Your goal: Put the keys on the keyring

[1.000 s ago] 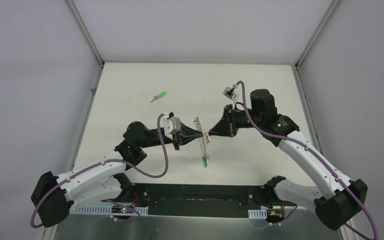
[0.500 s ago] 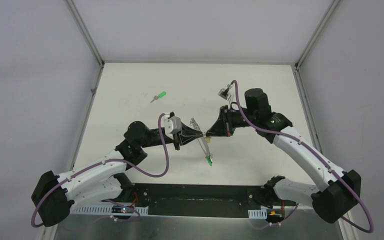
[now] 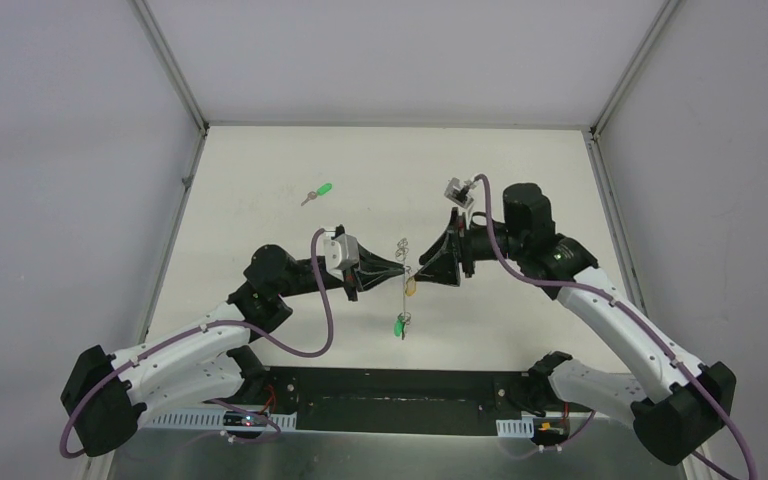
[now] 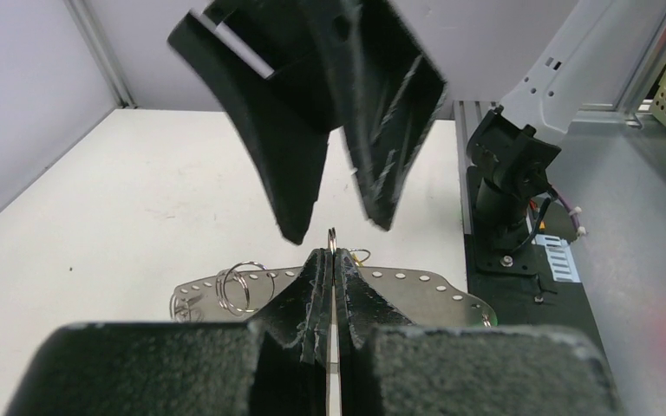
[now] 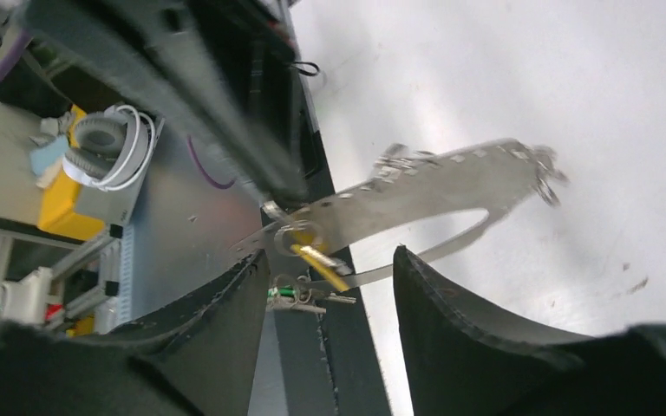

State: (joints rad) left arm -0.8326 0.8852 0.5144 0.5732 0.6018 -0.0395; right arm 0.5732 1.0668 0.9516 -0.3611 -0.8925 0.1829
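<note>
A white tabletop point(image 3: 380, 160) is enclosed on three sides by plain grey walls point(image 3: 60, 150), which are joined at the far corners by aluminium frame posts point(image 3: 170, 65). Above the middle of the tabletop the keyring point(image 5: 434, 186) is held up off the surface on edge. It is seen in the wrist views as a flat grey metal loop pierced with small holes, and it is seen from above only as a thin line. The left claw point(image 3: 398, 268) is closed tightly on the keyring's rim, and the metal edge is pinched between its fingertips point(image 4: 316, 277). A pair of small split rings point(image 4: 238, 286) is carried at one end of the loop. A yellow-headed key point(image 5: 319, 258) and a hanging green-headed key point(image 3: 399, 326) are seen dangling from the keyring, the green one lower. The right claw point(image 3: 426, 262) is pointed at the left claw from the other side. Its fingers point(image 4: 293, 173) are spread apart just beside the keyring's rim, and nothing is gripped between them. A loose green-headed key point(image 3: 318, 192) is left lying on the tabletop, well apart from both claws, toward the far left.
</note>
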